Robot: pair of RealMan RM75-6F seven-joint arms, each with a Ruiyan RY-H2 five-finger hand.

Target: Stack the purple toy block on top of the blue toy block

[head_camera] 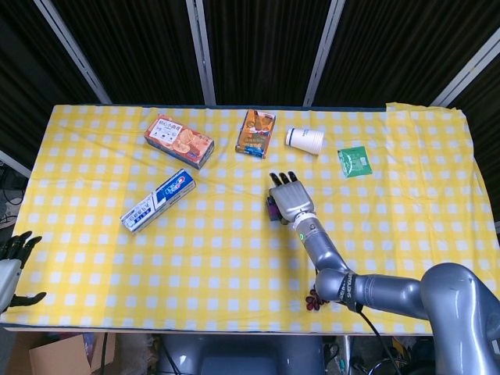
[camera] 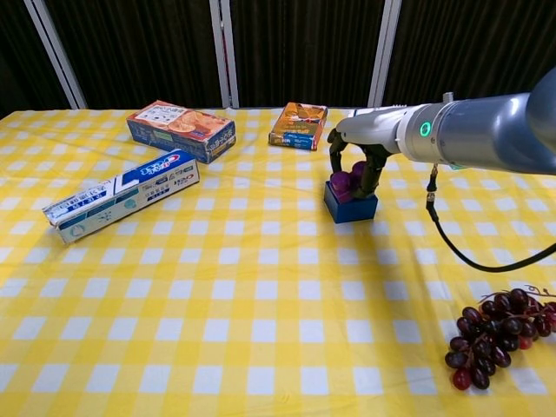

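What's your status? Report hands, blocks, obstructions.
Right hand fingers around purple block, which sits on blue block. Left hand idle at table edge, holding nothing. Nothing crowding the stack.

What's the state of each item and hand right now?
purple block: on the blue block, held.
blue block: flat on the table.
right hand: grips the purple block.
left hand: idle at the table edge, holds nothing.
paper cup: on its side.
toothpaste box: lying flat.
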